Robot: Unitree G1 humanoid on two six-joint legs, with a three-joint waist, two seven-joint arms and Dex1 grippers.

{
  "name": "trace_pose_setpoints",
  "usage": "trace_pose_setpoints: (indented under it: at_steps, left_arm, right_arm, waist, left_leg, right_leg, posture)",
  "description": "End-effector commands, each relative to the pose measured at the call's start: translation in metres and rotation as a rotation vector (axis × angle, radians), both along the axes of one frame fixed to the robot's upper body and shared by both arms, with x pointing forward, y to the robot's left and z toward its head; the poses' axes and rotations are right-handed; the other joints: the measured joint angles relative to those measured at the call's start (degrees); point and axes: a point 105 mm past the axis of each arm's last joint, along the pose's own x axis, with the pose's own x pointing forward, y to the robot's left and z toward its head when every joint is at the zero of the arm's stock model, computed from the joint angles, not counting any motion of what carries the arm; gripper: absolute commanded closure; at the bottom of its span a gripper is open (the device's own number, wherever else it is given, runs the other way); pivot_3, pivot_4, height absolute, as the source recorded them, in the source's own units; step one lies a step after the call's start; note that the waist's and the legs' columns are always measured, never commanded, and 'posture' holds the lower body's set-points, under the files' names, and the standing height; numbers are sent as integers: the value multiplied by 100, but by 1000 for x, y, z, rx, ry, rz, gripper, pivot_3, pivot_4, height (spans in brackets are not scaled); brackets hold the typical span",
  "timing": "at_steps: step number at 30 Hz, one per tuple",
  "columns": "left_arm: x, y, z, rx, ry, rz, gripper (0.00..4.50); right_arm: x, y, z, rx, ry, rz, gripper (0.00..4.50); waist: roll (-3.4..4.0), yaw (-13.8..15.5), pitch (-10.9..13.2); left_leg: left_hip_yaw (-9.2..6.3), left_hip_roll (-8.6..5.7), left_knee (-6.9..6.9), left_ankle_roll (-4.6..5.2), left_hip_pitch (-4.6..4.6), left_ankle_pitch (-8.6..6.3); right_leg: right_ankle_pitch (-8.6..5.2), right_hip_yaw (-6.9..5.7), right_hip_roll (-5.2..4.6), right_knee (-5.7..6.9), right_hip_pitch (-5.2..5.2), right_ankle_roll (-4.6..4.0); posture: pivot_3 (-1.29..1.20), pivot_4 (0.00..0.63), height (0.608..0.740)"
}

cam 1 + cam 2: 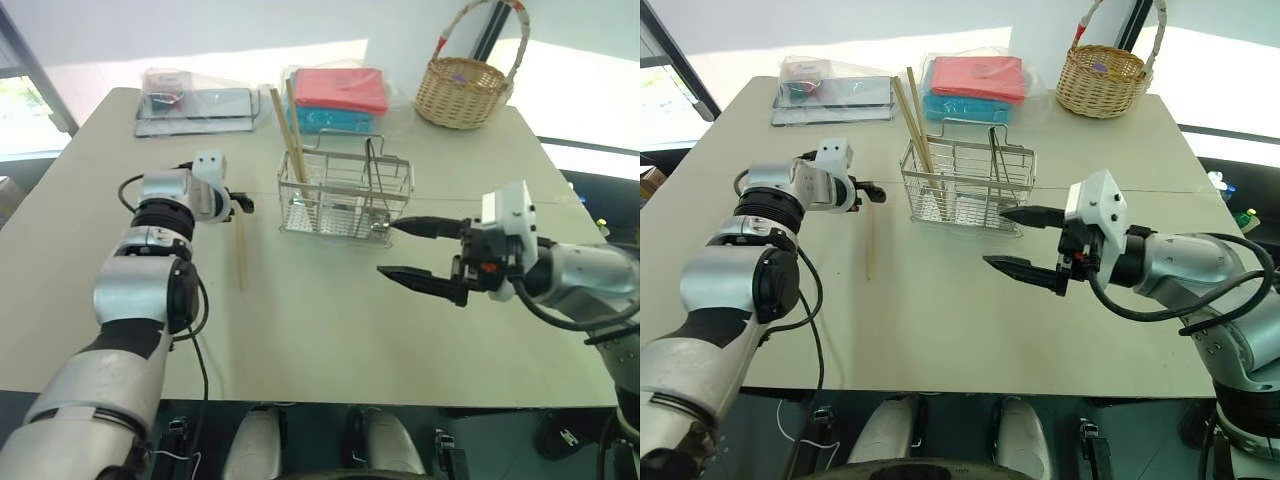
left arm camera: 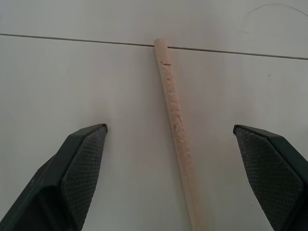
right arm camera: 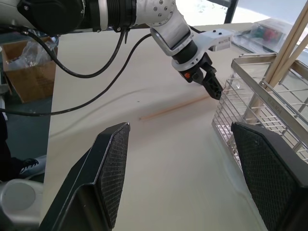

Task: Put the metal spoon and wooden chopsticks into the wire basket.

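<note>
Wooden chopsticks [image 1: 291,132] are mostly sorted already: we count two of them standing tilted in the far-left compartment of the wire basket [image 1: 345,195], tops leaning off toward the far left. One more stick [image 2: 178,130] lies flat on the table [image 1: 330,330], just left of the basket, running near-to-far. The spoon looks like it's in the basket too, a thin dark handle poking up on the right side, but honestly it's hard to be sure through all that wire.

So the step in hand, as we read it, is picking up that last chopstick. Our left gripper [image 1: 240,203] hangs right over its far end with the jaws spread wide, one pad on each side of the stick and neither touching it. In the wrist view the stick runs up between the pads, sitting a bit closer to one of them. The next move probably needs a small drop, then a squeeze. It's a skinny round thing flat on a smooth top, so we'd guess it could roll or skid out if the pads come in uneven.

The stick is plain pale wood, slightly rough, with a blunt end and a tiny nick near the tip.

Our right gripper [image 1: 420,250] floats near the right end of the basket, jaws parted and holding nothing
</note>
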Motion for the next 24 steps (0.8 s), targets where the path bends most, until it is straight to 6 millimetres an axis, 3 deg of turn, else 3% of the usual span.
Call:
trace_pose_setpoints:
  at_steps: [1,6,7,9,16,24]
  left_arm:
    - [-1,-11,-7,-21,20,-25,71]
    - [-2,-11,-12,-10,32,-29,71]
    - [-3,-11,-13,-15,34,-23,307]
    - [-3,-10,-14,-21,40,-15,956]
    - [-2,-8,-10,-19,33,-3,4475]
    - [-2,6,-9,-14,25,49,4475]
  right_arm:
    - [-6,0,12,8,-67,5,1007]
    - [-4,3,13,20,-75,-1,1007]
    - [-5,4,14,27,-77,-1,1007]
    - [-5,5,15,43,-75,-2,1007]
    - [-7,5,12,42,-71,3,1007]
    - [-3,4,15,46,-85,1,1007]
  waist:
    - [1,4,-1]
    - [3,4,-3]
    - [4,3,-3]
    - [5,2,-4]
    - [5,4,-4]
    - [5,-10,-4]
  left_leg:
    - [0,0,0,0,1,0]
    - [-1,0,3,0,5,0]
    - [-1,0,4,0,5,0]
    - [-1,0,3,0,6,0]
    - [-1,-2,4,1,5,-1]
    - [-1,-2,5,1,6,-1]
  right_leg:
    - [0,0,0,0,0,0]
    - [0,0,-1,1,7,0]
    - [0,0,-1,1,7,0]
    - [0,-1,-1,1,7,0]
    - [0,-1,-3,0,10,0]
    - [0,-1,-3,2,8,0]
  posture:
    - [0,150,703]
    - [0,150,703]
    - [0,150,703]
    - [0,150,703]
    - [0,150,703]
    - [0,150,703]
